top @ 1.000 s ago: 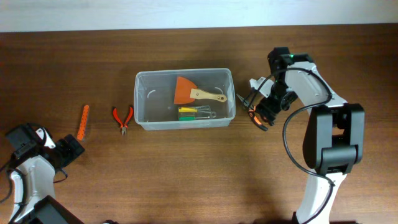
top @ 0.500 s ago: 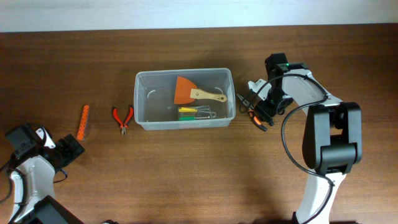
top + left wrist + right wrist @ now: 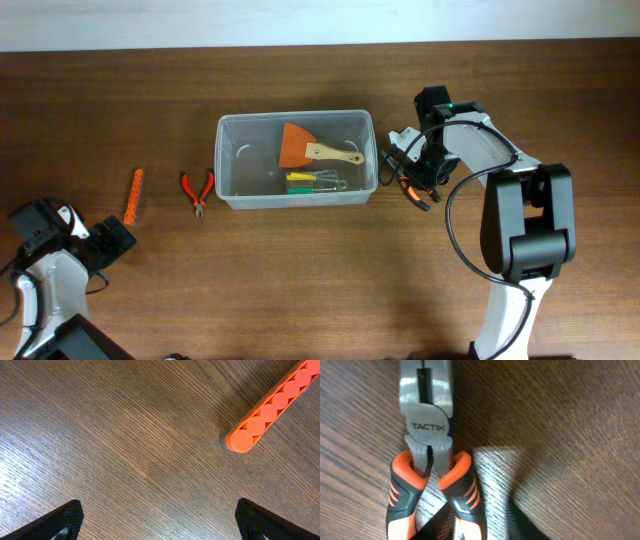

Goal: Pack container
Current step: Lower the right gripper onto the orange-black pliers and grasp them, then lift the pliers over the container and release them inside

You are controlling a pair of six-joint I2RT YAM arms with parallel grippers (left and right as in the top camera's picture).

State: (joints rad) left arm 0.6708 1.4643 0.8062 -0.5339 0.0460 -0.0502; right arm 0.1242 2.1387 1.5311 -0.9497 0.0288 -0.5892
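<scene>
One container [image 3: 222, 165] on dark wood-grain table [image 3: 300, 290]

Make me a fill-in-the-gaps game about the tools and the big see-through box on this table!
The orange scraper with the wooden handle lies ___ the large clear plastic container.
The word printed on the metal pliers with orange-and-black handles is ___.
The small red-handled pliers lie between the container and a long ___ stick.
Missing words: inside; TACTIX; orange.
</scene>
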